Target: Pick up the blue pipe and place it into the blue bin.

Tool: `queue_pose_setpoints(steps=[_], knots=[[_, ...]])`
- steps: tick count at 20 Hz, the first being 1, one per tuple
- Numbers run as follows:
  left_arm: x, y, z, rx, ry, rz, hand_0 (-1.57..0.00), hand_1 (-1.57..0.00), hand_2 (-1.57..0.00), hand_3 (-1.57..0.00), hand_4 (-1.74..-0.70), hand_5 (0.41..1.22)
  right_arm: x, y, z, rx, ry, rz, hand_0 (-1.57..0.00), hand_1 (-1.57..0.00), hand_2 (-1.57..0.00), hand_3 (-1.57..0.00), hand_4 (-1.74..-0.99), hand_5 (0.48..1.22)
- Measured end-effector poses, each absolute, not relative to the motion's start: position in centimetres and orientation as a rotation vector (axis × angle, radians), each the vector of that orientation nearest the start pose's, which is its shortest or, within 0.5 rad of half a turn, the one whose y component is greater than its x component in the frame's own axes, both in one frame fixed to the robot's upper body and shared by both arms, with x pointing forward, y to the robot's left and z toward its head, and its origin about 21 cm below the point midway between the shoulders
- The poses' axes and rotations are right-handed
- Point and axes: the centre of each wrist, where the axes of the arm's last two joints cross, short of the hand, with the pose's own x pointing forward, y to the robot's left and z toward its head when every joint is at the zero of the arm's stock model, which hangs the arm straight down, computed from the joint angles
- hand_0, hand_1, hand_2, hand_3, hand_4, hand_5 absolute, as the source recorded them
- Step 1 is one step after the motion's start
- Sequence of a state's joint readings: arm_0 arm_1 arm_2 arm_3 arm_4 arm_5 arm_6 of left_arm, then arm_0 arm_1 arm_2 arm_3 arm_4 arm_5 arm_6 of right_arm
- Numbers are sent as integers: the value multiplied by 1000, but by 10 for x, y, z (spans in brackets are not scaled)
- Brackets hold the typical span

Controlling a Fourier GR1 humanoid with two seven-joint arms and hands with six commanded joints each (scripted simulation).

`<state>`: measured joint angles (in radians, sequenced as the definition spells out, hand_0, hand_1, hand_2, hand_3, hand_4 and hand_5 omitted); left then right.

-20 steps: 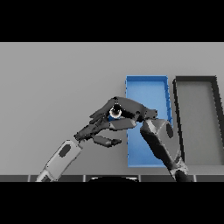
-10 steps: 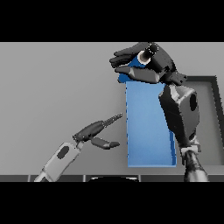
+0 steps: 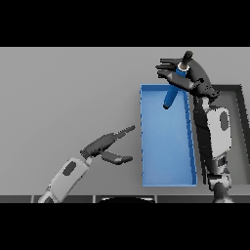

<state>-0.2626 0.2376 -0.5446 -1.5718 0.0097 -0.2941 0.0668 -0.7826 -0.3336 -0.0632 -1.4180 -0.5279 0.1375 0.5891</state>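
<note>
The blue pipe hangs nearly upright, tilted a little, over the far end of the blue bin. My right hand is curled round the pipe's upper part, with a dark cap of the pipe sticking out above the fingers. The pipe's lower end points down into the bin near its back wall. My left hand rests low over the table left of the bin, fingers straight and spread, holding nothing.
A dark grey bin stands right of the blue one, partly hidden behind my right forearm. Bare grey table spreads to the left and behind.
My right hand has kept the pipe pointing down, changed its tilt and shifted slightly right over the bin's far end. The left hand has stayed where it was.
</note>
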Motion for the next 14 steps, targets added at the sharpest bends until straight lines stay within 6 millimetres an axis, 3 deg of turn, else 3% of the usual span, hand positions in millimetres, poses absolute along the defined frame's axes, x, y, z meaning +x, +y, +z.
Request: queue_pose_setpoints(steps=[5,9,10,11,12,14], knots=[[264,134,37,-429,-1516,-986,1,1,1,1,-881,463,370,-240,167,289,-1329,215,-1571,-1571,-1571,-1571,-1741,1122],[262,132,37,-439,-1526,-981,1,1,1,1,-884,460,359,-245,125,243,-1152,226,-1571,-1571,-1571,-1571,-1591,1114],[264,133,37,-432,-1517,-975,1,1,1,1,-885,457,357,-247,116,218,-1106,233,-1571,-1571,-1571,-1330,-1599,1110],[264,132,39,-446,-1528,-975,1,1,1,1,-886,455,355,-249,105,202,-1046,236,-1563,-1459,-1393,-1122,-1547,1133],[264,132,39,-439,-1519,-976,1,1,1,1,-886,453,355,-249,101,185,-994,229,-1306,-1167,-1114,-897,-1503,1150],[261,132,38,-438,-1507,-983,1,1,1,1,-885,453,354,-249,92,181,-886,216,-836,-746,-712,-574,-1392,1176]])
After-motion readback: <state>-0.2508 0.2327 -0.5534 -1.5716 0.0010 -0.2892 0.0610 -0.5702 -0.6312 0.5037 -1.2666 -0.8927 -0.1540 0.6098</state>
